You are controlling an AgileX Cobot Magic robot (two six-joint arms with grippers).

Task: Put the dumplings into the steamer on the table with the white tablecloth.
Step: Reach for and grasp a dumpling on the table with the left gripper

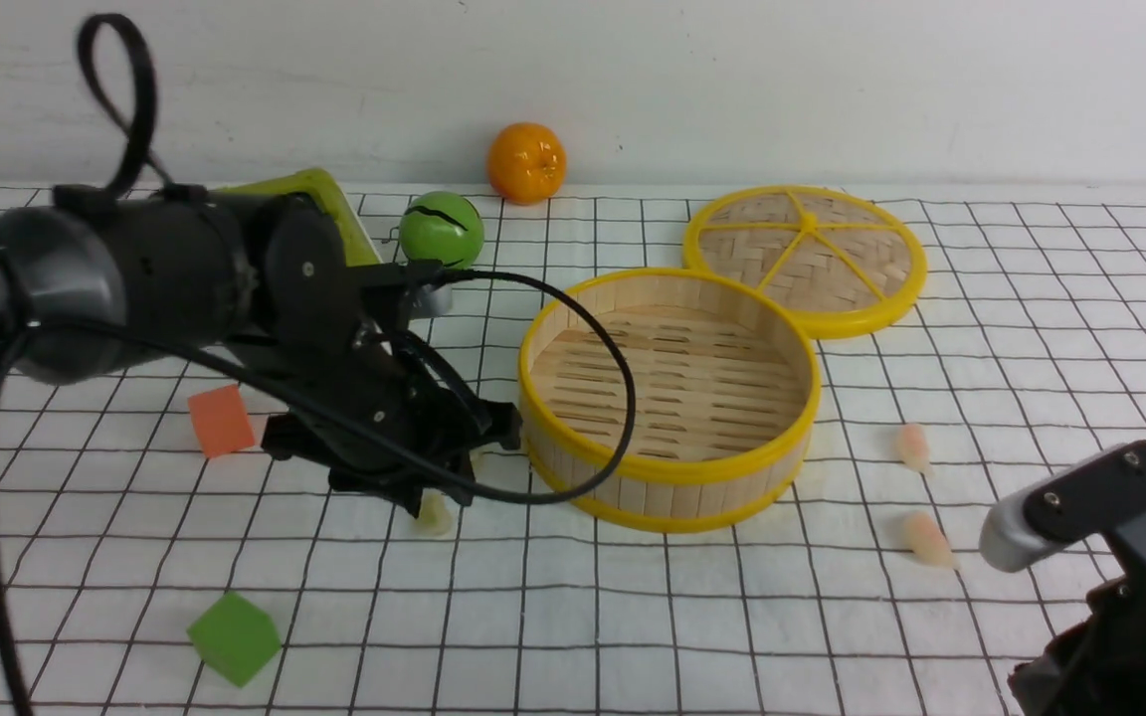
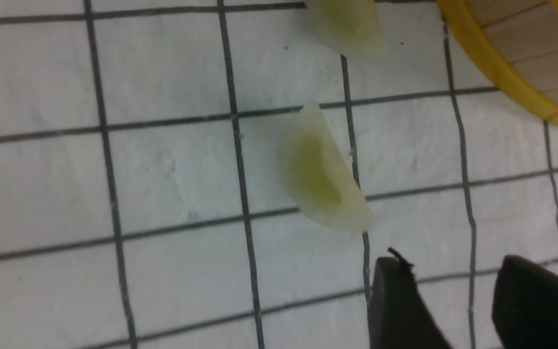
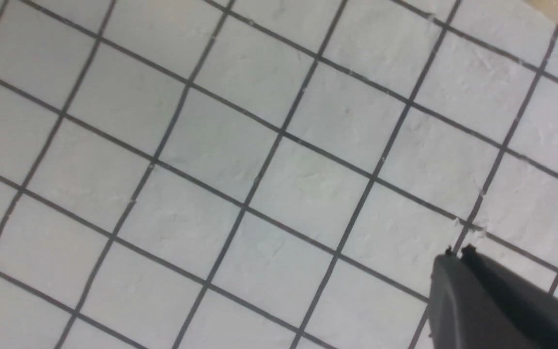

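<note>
One green dumpling (image 2: pixel 322 179) is lying beside the left gripper (image 2: pixel 453 271), spread and empty — seemingly approaching; next, centring and closing. Right gripper (image 3: pixel 457 253) is sitting closed.

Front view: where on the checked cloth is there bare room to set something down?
Bare checked cloth runs along the near edge, between the green foam cube and the pale pink dumplings; also right of the woven yellow-rimmed lid. Crowded: left of the round bamboo steamer, where the left gripper hangs by pale green dumplings.
</note>
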